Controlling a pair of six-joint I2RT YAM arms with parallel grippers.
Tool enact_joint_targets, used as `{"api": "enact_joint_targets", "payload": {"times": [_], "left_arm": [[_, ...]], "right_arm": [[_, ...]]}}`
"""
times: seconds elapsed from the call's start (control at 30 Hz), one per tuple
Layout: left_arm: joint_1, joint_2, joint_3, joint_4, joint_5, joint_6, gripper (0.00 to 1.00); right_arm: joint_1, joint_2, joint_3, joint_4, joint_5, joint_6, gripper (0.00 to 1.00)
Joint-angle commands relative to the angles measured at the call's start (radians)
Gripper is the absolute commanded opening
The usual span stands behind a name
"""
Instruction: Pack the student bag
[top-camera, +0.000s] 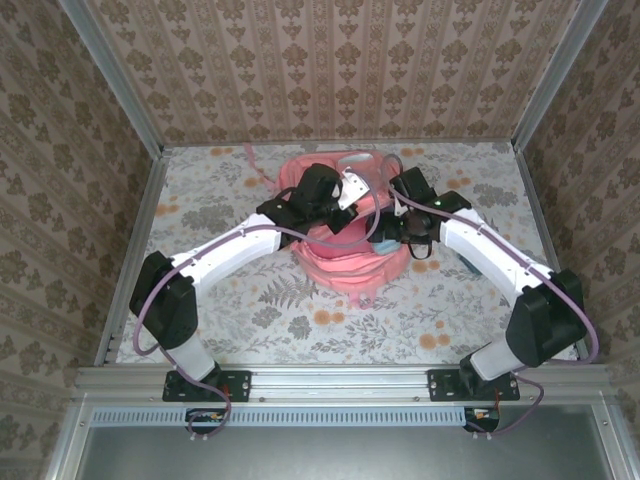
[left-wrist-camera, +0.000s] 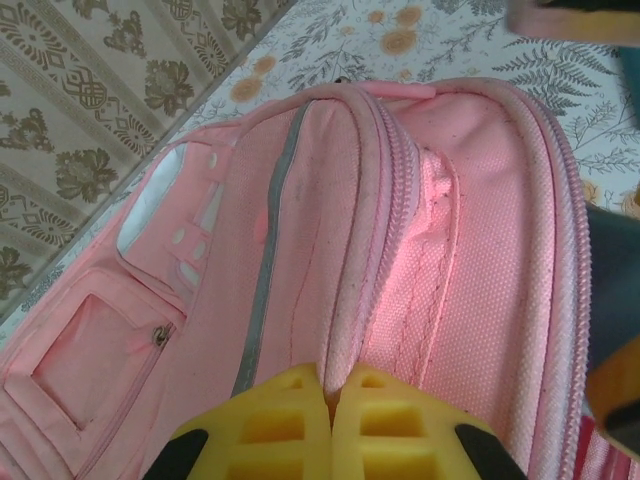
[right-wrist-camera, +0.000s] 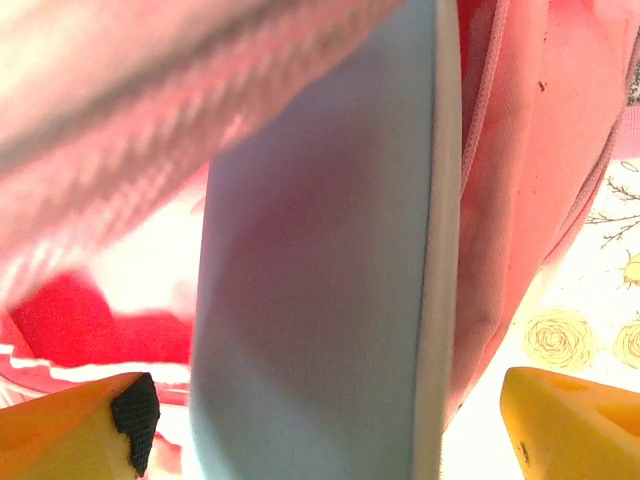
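Left wrist: yellow left fingers are pinching shut on the zippered rim of the pink woven-fabric backpack, lying centrally on the counter. The right fingers are standing wide apart, flanking a smooth pale-blue slab at its mouth.

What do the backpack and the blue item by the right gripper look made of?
The student bag: pink woven fabric, matte; weave and stitched seams show beside the zipper. The blue item: smooth matte face, pale edge, perhaps cloth or card; too blurred to tell.
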Motion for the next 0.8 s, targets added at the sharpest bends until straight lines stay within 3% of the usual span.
{"api": "enact_joint_targets", "payload": {"times": [0.0,0.13,0.23,0.47,0.77], "left_arm": [[-0.006,-0.005,0.065,0.042,0.0,-0.039,0.0],[-0.006,-0.005,0.068,0.039,0.006,-0.041,0.0],[-0.006,-0.005,0.069,0.036,0.009,-0.041,0.0],[-0.006,-0.006,0.073,0.037,0.015,-0.042,0.0],[-0.006,-0.007,0.074,0.022,0.013,-0.041,0.0]], "right_arm": [[0.001,-0.093,-0.049,0.016,-0.021,0.014,0.91],[0.0,-0.21,-0.141,0.011,-0.027,0.089,0.87],[0.0,-0.274,-0.22,0.059,-0.106,0.152,0.78],[0.034,-0.256,-0.34,0.298,-0.327,0.295,0.39],[0.077,-0.126,-0.329,0.399,-0.269,0.349,0.24]]}}
